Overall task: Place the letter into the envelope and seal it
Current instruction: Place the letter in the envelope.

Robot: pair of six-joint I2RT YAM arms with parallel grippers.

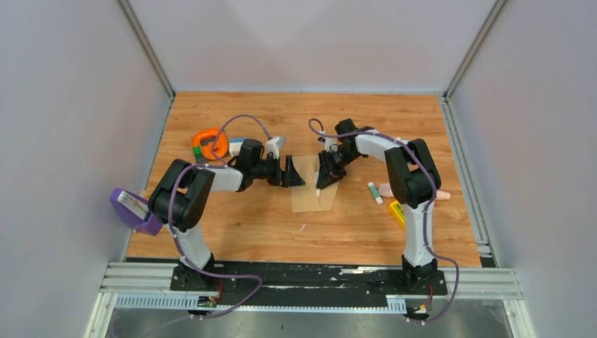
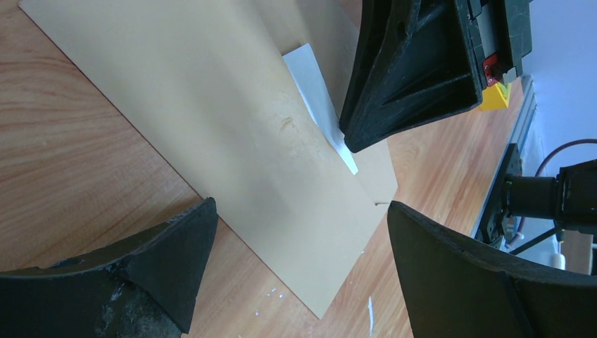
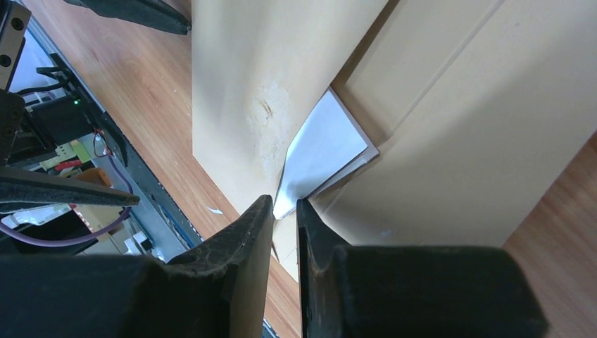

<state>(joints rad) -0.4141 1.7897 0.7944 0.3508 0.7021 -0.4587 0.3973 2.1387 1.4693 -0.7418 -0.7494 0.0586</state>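
Envelope (image 1: 304, 198) lies flat on the counter (image 1: 246, 222), long axis running away from the arm bases. Letter (image 3: 325, 149) is tucked between the envelope's panels, with only a pale strip showing, its corner pointing out toward the right gripper (image 3: 284, 205). That gripper tilts steeply down at the envelope's right side, jaws slightly apart at the letter's corner. Left gripper (image 2: 303, 205) reaches in low over the envelope's left edge, jaws wide apart, holding nothing.
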